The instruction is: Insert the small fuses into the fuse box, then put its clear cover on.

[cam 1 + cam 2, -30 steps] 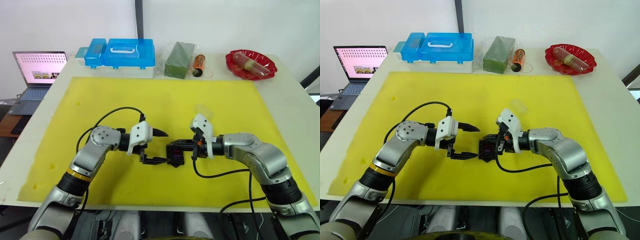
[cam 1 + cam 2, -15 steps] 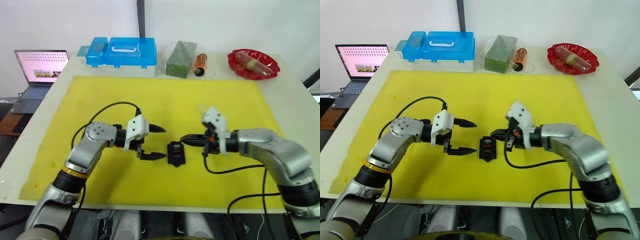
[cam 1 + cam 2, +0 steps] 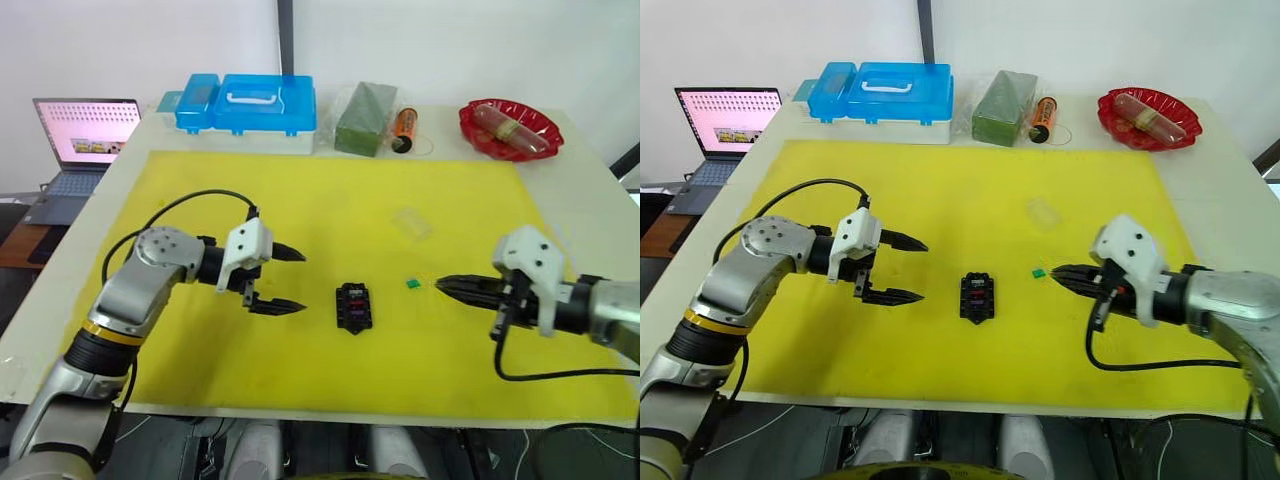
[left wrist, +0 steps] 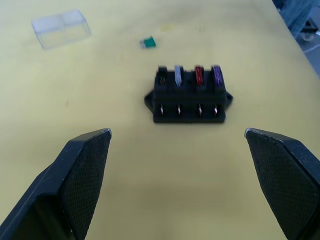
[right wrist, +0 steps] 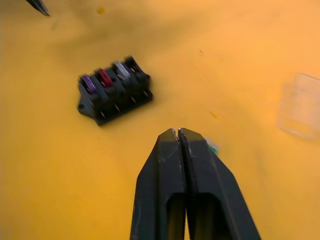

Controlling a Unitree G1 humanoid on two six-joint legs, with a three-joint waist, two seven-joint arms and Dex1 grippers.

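The black fuse box point(image 3: 353, 306) lies on the yellow mat point(image 3: 330, 200), with a grey, a red and a purple small fuse standing in its slots point(image 4: 189, 95) and one end slot empty. A loose green fuse point(image 3: 412, 284) lies on the mat to the box's right. Just right of that fuse is my right gripper point(image 3: 440, 284), shut with nothing held, its tip almost at the fuse point(image 5: 212, 147). To the left of the box my left gripper point(image 3: 303, 281) is open wide and empty. The clear cover point(image 3: 411, 223) rests on the mat behind the green fuse.
Along the table's back edge stand a blue plastic case point(image 3: 245, 103), a green packet point(image 3: 362, 118), an orange battery point(image 3: 403, 125) and a red bowl point(image 3: 510, 127). A laptop point(image 3: 85, 140) sits off the table at the far left.
My right gripper has drawn back from the fuse box to the right and is shut. My left gripper has moved left, away from the box. The green fuse now shows on the mat.
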